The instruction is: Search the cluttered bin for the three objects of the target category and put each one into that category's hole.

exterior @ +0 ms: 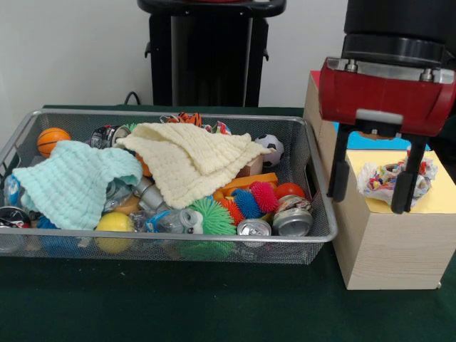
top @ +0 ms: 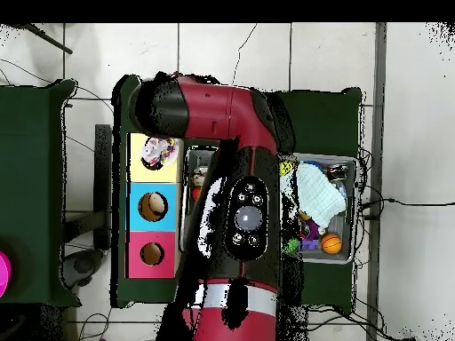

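My gripper (exterior: 372, 187) hangs open over the yellow panel (exterior: 442, 196) of the wooden box (exterior: 385, 249), its two black fingers (exterior: 338, 171) spread wide. A crumpled multicoloured plastic bag lies on that panel, low between the fingers and not gripped. From above, the same bag (top: 160, 149) covers the yellow panel's hole. The wire bin (exterior: 164, 114) to the left holds a mint cloth (exterior: 75, 178), a cream cloth (exterior: 192, 160), a basketball (exterior: 53, 139), a soccer ball (exterior: 271, 148), spiky balls (exterior: 247, 203) and cans (exterior: 292, 217).
The box's blue hole (top: 153, 206) has something round in it; the red hole (top: 151, 254) looks dark. My arm (top: 244, 213) hides most of the bin (top: 351, 164) from above. The bin's right wall stands close against the box.
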Tool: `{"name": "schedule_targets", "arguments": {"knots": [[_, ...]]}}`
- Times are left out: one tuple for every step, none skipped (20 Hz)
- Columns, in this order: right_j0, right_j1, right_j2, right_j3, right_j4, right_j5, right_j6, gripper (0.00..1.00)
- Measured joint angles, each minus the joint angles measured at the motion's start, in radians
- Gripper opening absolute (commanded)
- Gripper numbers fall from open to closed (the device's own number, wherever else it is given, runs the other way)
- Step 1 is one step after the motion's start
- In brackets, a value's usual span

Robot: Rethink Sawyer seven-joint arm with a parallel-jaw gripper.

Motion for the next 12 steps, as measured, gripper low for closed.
{"name": "schedule_targets", "arguments": {"knots": [[0.004,0.004,-0.002,0.000,0.000,0.000,0.000,1.00],[0.009,0.009,-0.003,0.000,0.000,0.000,0.000,1.00],[0.013,0.011,-0.003,0.000,0.000,0.000,0.000,1.00],[0.018,0.013,-0.004,0.000,0.000,0.000,0.000,1.00],[0.022,0.015,-0.004,0.000,0.000,0.000,0.000,1.00],[0.026,0.016,-0.004,0.000,0.000,0.000,0.000,1.00],[0.028,0.017,-0.005,0.000,0.000,0.000,0.000,1.00],[0.035,0.019,-0.005,0.000,0.000,0.000,0.000,1.00],[0.038,0.020,-0.005,0.000,0.000,0.000,0.000,1.00],[0.040,0.021,-0.005,0.000,0.000,0.000,0.000,1.00],[0.047,0.024,-0.005,0.000,0.000,0.000,0.000,1.00],[0.050,0.025,-0.005,0.000,0.000,0.000,0.000,1.00]]}}
